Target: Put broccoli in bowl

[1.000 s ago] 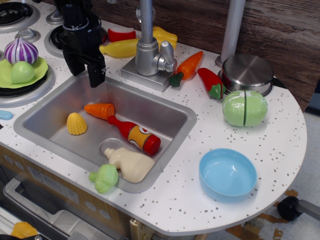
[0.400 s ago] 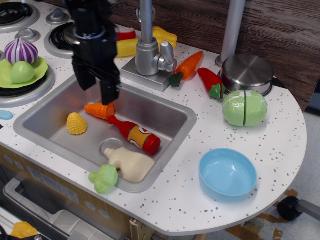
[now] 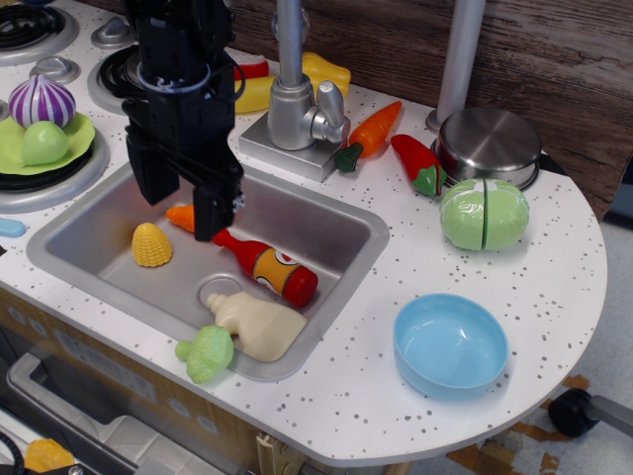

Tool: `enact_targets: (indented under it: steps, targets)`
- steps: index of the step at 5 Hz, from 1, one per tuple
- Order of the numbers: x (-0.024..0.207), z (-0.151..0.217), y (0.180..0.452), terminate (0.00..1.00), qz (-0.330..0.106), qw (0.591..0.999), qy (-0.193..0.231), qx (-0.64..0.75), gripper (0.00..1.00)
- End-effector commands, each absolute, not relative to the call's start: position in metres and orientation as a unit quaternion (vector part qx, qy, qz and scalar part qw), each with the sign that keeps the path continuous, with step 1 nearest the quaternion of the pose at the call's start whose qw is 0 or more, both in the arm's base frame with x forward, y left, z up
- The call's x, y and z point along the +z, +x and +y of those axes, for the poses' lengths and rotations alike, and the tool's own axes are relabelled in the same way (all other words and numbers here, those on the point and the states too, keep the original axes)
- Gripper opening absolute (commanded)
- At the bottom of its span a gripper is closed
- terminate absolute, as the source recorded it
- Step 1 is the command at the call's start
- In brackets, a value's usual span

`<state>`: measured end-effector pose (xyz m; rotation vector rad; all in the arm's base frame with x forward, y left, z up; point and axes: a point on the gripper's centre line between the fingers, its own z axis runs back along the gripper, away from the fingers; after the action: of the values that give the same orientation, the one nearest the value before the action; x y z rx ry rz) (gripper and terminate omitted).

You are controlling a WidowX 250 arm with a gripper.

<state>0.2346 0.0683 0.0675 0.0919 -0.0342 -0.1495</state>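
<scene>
**Hovering over the sink, fingers spread and empty**

Hanging above the sink [image 3: 326, 223], the black end effector [image 3: 182, 194] has its two fingers spread apart with nothing between them. One finger [image 3: 211, 210] comes down in front of the orange carrot [image 3: 184, 217] in the sink, covering part of it; the other finger sits toward the sink's far-left side. Neither fingertip touches anything.

The broccoli [image 3: 207, 352] lies at the sink's near edge, resting on the rim at the front, its bumpy light-green head just beside the cream squeeze bottle [image 3: 259, 326], which lies on the sink floor next to the drain. It is well apart from the end effector.

Also in the sink are a yellow corn piece [image 3: 151, 244] toward the left and a red ketchup bottle [image 3: 267, 266] lying slantwise through the middle, its neck pointing at the carrot.

The bowl [image 3: 451, 345], light blue and holding nothing, stands on the speckled white tabletop [image 3: 554, 287] to the right of the sink, well apart from the broccoli. Beyond the bowl, farther from the sink, sits the split pale green cabbage [image 3: 485, 214], and behind that a steel pot [image 3: 489, 145]. A second carrot [image 3: 369, 135] and a red pepper [image 3: 418, 162] lie behind the sink's right corner, near the faucet [image 3: 294, 104].
</scene>
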Motion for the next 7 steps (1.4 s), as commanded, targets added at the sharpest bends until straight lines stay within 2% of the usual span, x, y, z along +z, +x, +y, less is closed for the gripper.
enact_targets:
  steps: [1,4,7]
  targets:
    - [0.068,0.058,0.216,0.00,-0.057,0.996,0.034,-0.062,1.00]
    - [0.043,0.047,0.195,0.00,-0.090,0.994,-0.016,-0.063,1.00]
    - [0.023,0.042,0.189,0.00,-0.124,0.991,-0.035,-0.044,1.00]
